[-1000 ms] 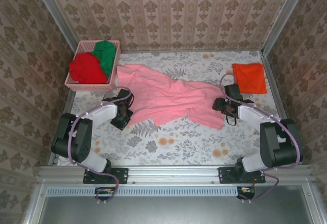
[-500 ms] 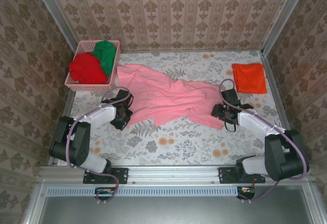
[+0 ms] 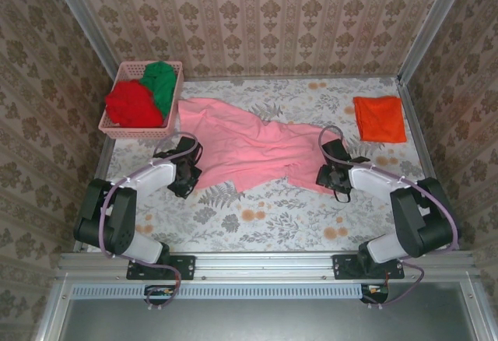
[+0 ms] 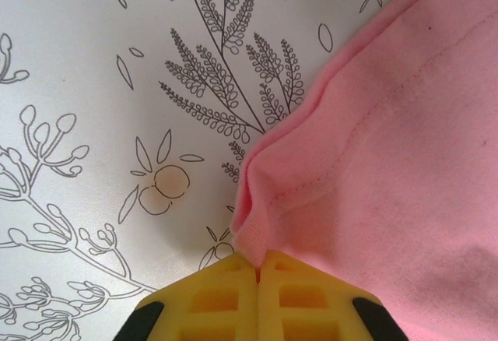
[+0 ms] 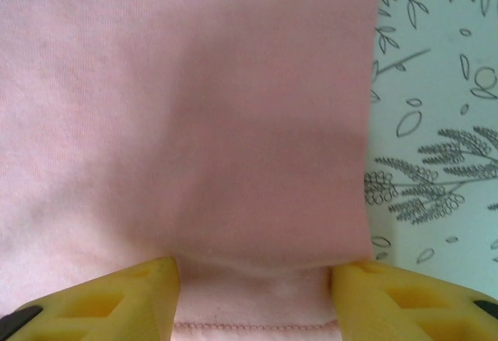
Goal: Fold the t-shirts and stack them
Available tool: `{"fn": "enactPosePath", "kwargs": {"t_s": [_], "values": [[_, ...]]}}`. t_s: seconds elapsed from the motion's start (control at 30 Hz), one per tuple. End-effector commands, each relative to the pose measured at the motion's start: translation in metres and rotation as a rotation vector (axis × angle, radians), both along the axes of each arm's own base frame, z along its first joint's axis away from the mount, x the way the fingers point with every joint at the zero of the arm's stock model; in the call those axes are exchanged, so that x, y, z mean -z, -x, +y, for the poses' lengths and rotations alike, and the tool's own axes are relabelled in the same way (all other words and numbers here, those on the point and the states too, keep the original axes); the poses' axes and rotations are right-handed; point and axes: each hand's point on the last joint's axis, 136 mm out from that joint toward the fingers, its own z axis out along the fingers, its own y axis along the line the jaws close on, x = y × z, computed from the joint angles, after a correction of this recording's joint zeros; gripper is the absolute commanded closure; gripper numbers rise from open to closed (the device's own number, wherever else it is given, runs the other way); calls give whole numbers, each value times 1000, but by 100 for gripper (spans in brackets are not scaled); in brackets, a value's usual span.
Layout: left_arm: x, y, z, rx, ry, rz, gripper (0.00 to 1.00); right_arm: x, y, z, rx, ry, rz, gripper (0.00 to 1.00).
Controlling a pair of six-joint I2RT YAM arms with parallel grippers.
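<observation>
The light pink t-shirt [image 3: 249, 150] lies spread and rumpled across the middle of the table. My left gripper [image 3: 187, 176] sits at its lower left edge. In the left wrist view that gripper [image 4: 259, 263] is shut on the hem of the pink t-shirt [image 4: 389, 162]. My right gripper [image 3: 327, 174] is at the shirt's lower right corner. In the right wrist view it [image 5: 255, 279] stands open, and a folded flap of pink t-shirt [image 5: 194, 123] lies between its yellow fingers [image 5: 148, 290]. An orange folded t-shirt [image 3: 380, 117] lies at the back right.
A pink lattice basket [image 3: 148, 64] at the back left holds a red t-shirt [image 3: 131, 104] and a green t-shirt [image 3: 162, 82]. Patterned walls close in the table on three sides. Bare floral tabletop [image 3: 264, 216] runs along the front.
My right gripper has moved left onto the shirt's right corner and its jaws have narrowed a little. The left gripper has stayed shut on the hem.
</observation>
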Motion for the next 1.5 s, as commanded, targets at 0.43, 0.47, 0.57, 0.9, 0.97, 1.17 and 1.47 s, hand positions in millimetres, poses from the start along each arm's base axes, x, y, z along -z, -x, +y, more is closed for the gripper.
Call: {"fn": "enactPosePath", "kwargs": {"t_s": [0.43,0.47,0.57,0.9,0.97,1.17,1.47], "values": [[-4,-1,9,-33,-21,-13,100,-16,-49,-40,22,62,-16,41],[-4,-1,9,-34,-21,-14,100,-14,-54,-39,18,48,-10,43],[-4,-1,8,-35,-18,-15,100,-7,-64,-40,28,40,21,47],[-8,-6,6,-10,-8,-41,100,12,-68,-37,28,25,115,93],[-11,-9,3,8,1,-55,100,8,-68,-36,30,12,109,100],[-42,-23,11,54,-28,-162,100,-65,-77,-38,79,-18,-143,100],[-181,-67,35,100,-108,-501,100,-254,-55,-46,48,-34,-666,100]]}}
